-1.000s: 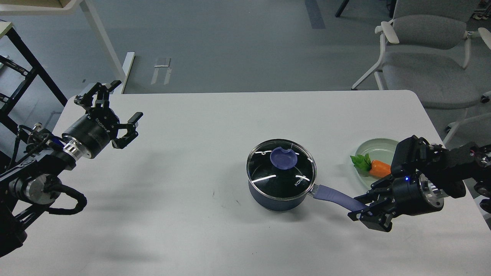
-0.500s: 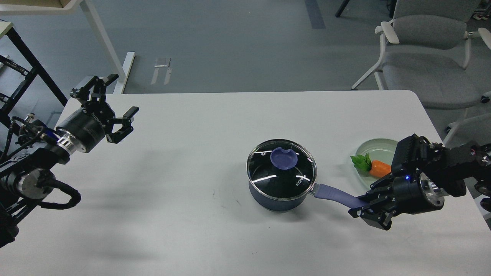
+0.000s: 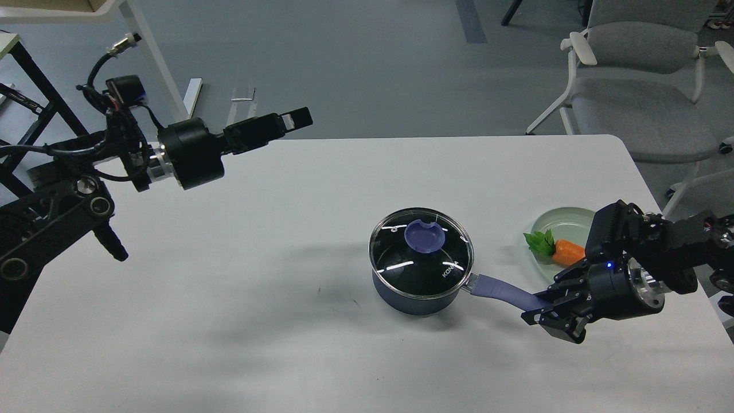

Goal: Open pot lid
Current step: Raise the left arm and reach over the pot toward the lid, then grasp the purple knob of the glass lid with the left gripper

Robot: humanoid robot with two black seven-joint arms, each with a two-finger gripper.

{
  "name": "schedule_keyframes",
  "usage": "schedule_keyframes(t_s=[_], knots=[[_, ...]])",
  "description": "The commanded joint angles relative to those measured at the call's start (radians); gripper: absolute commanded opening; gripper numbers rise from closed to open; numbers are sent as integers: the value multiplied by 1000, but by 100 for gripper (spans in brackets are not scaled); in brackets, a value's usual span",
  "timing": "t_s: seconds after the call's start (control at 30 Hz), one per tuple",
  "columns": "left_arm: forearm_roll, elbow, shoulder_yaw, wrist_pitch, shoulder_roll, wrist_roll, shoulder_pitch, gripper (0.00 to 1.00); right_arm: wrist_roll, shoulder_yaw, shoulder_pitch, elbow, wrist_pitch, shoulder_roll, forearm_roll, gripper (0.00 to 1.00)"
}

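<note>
The dark blue pot (image 3: 414,300) stands on the white table, right of centre. The glass pot lid (image 3: 395,265) sits closed on it, its purple-blue knob (image 3: 424,237) on top. The lavender handle (image 3: 500,291) points right and toward me. My right gripper (image 3: 540,313) is shut on the end of that handle, low over the table. My left gripper (image 3: 291,120) is high over the table's far left, well left of the pot. It points right and is seen side-on, so its two fingers cannot be told apart. It holds nothing that I can see.
A pale green plate (image 3: 566,219) with a toy carrot (image 3: 567,252) and its green leaves lies right of the pot, just behind my right arm. A grey chair (image 3: 636,86) stands beyond the table's far right corner. A dark rack (image 3: 34,103) stands at the far left.
My left arm has lifted and swung right, its gripper turned from an open, splayed view to a side-on one. The right gripper, pot and lid have stayed put.
</note>
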Motion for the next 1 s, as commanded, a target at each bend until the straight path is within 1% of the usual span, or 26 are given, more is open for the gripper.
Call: schedule_keyframes(t_s=[0.0,0.13,0.2,0.27,0.4,0.5,0.7,0.97], knots=[[173,-26,179,14,-58,0,-153,99,0,0,-1,0,0,0,0,24],[316,12,366,117,-128,0,-280,99,0,0,-1,0,0,0,0,24],[365,66,447,144,-179,0,-328,99,0,0,-1,0,0,0,0,25],[414,122,504,155,-236,0,-360,99,0,0,-1,0,0,0,1,25],[485,221,526,177,-331,0,-370,99,0,0,-4,0,0,0,1,25],[500,267,526,177,-377,0,-364,99,0,0,-6,0,0,-1,1,25],[494,276,576,177,-400,0,-362,99,0,0,-7,0,0,-1,1,25],[485,276,580,166,-425,0,-362,99,0,1,-7,0,0,0,1,25]])
